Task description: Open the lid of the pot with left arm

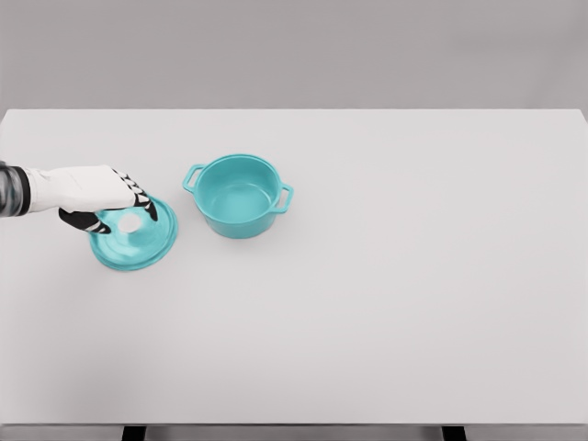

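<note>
The left hand's fingers (140, 204) are curling down around the white knob (131, 222) of the teal lid (138, 246), which is lying flat on the white table (395, 276). Just beside it to the right, the teal pot (239, 195) is standing open with nothing inside.

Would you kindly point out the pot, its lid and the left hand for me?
pot (241, 223): head view, on its outer front wall.
lid (138, 248): head view, on its teal top, near the front rim.
left hand (96, 188): head view, on the white back of the hand.
</note>
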You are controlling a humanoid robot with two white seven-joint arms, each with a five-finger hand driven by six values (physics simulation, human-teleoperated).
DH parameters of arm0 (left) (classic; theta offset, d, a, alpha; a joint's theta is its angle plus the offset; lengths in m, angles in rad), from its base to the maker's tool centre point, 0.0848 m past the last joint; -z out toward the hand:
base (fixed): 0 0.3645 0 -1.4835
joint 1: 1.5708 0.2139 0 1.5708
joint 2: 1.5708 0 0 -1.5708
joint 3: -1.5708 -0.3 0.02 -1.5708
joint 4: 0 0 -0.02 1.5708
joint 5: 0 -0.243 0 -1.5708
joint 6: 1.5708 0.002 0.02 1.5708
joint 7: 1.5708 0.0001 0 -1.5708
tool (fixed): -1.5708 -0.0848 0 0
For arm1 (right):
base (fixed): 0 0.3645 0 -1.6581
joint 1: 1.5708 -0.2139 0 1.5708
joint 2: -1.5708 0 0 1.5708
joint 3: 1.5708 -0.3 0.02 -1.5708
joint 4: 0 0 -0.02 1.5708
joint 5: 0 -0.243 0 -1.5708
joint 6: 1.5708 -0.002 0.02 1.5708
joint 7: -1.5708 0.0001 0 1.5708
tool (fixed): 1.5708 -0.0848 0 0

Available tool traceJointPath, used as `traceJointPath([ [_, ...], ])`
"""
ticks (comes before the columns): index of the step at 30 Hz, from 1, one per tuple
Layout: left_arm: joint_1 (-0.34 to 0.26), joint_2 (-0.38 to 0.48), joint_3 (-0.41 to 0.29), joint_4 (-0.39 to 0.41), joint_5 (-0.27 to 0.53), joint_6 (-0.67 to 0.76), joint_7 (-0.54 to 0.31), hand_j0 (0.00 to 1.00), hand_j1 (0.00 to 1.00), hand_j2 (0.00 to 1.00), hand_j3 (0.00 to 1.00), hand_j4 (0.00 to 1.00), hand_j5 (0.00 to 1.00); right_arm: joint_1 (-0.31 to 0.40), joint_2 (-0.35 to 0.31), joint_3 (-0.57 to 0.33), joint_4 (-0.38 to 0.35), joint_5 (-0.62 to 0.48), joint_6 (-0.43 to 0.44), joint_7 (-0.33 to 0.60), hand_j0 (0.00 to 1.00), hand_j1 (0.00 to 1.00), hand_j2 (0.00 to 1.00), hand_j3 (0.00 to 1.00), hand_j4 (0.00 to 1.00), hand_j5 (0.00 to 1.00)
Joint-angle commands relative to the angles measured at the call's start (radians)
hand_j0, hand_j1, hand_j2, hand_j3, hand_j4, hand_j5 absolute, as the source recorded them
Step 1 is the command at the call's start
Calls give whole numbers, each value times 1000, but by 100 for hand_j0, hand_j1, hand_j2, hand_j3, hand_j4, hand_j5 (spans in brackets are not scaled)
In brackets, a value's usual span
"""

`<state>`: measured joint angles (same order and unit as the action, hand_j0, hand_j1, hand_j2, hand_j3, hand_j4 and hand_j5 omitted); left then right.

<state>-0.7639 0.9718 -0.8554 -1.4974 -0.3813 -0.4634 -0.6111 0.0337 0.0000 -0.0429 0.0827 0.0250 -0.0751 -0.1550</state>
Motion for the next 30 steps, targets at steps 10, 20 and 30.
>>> traceJointPath([
  [10,8,-8,79,-6,39,-3,0,100,100,100,100,100,100,0,0,0,0,0,0,0,100,100,100,100,100,100],
  [20,97,-13,317,-3,229,-147,0,100,100,100,100,100,100,0,0,0,0,0,0,0,100,100,100,100,100,100],
  [30,318,-160,671,-69,300,-147,0,100,100,100,100,100,100,0,0,0,0,0,0,0,100,100,100,100,100,100],
])
